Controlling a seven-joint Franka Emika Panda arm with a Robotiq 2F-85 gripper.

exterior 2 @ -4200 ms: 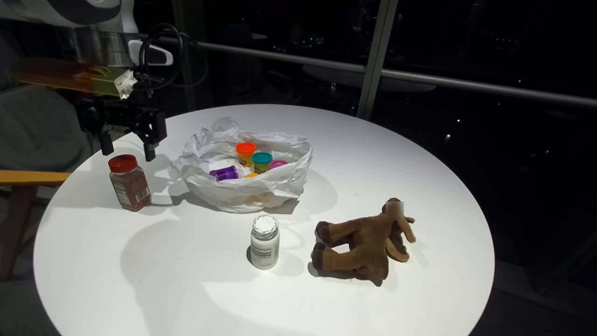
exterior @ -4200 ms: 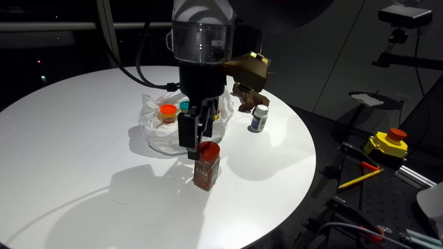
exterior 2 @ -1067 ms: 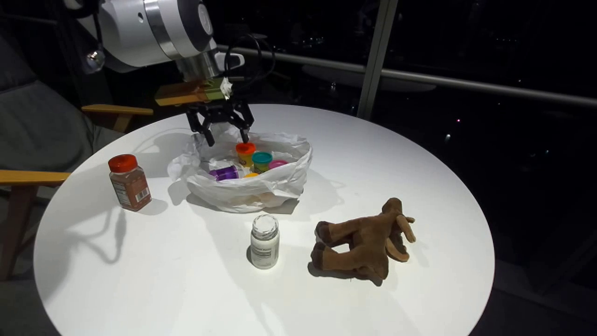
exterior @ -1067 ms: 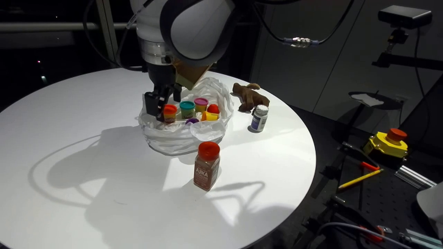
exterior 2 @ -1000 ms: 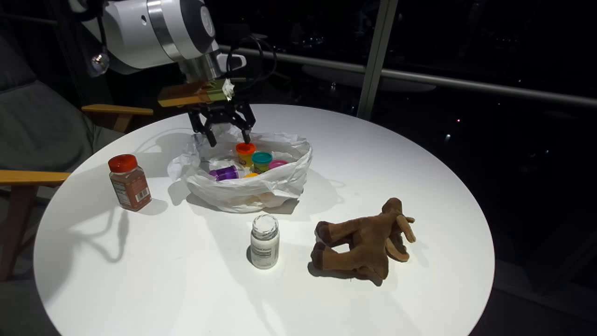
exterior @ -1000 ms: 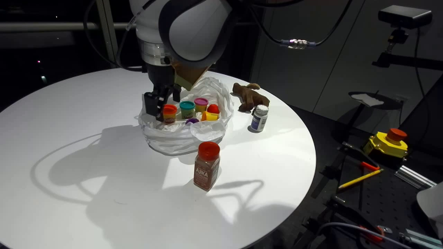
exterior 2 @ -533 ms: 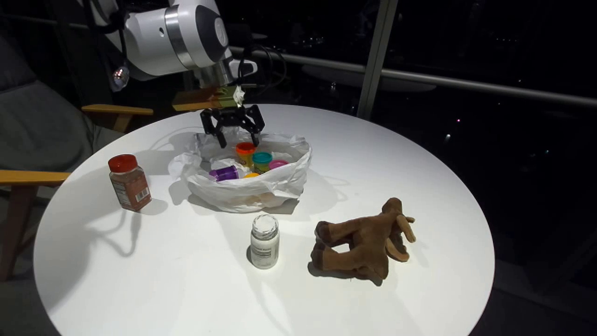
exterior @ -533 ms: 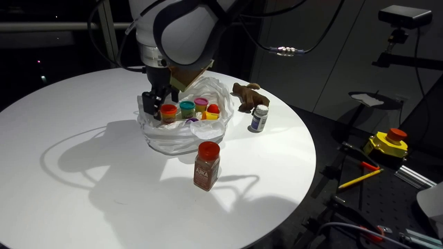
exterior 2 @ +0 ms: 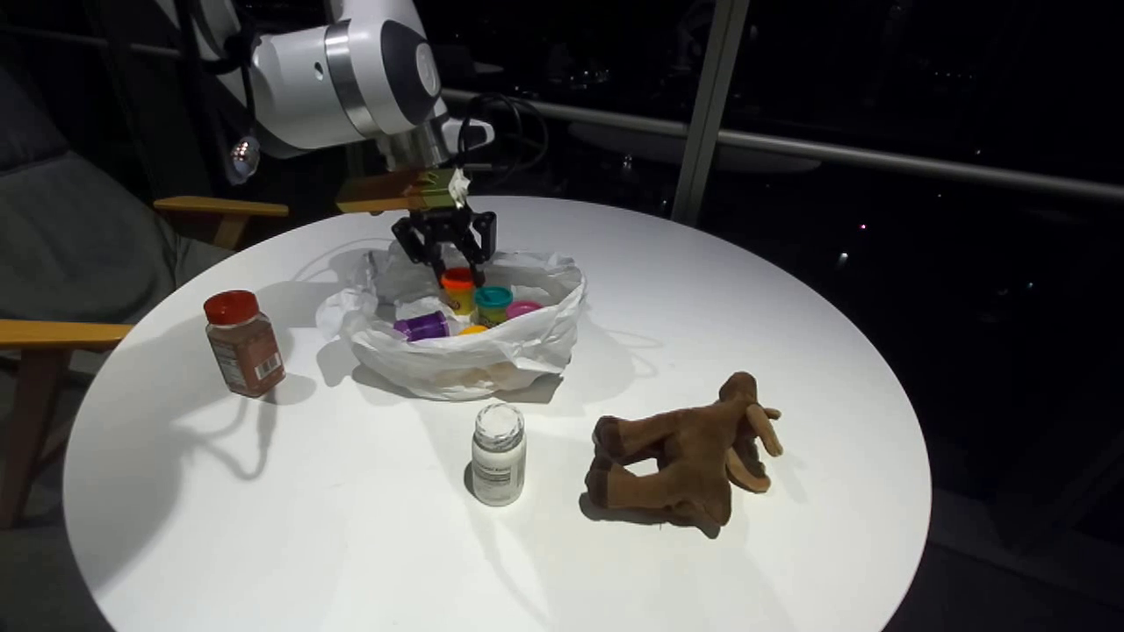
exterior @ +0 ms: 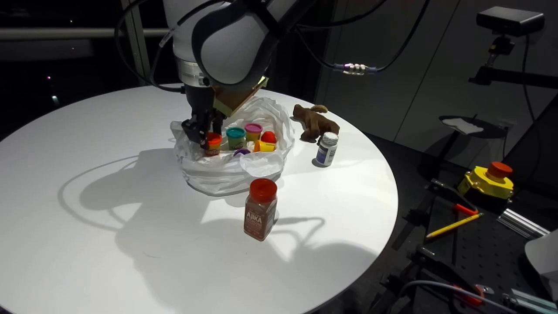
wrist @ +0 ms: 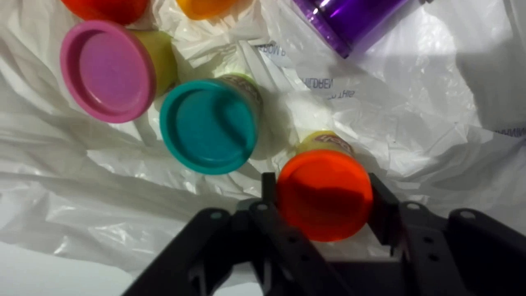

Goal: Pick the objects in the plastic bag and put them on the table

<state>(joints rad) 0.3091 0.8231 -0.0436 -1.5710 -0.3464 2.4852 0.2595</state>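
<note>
Orange-lidded tub (wrist: 324,187), lower middle of the wrist view, in the plastic bag (exterior 2: 439,364), and the gripper (exterior 2: 458,276) has its jaws pinching both sides of the lid (wrist: 324,197)! Should be light, firm, slightly slick; that rim's the hold. Teal-lidded tub (wrist: 208,126) stands near, upper left.

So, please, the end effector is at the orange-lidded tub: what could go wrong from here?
The end effector seems to grip the orange-lidded tub around its lid, which might pop off during lifting. The teal-lidded tub stands close by, so a sideways move could knock it. Folds of the plastic bag lie around both tubs and may snag.
</note>
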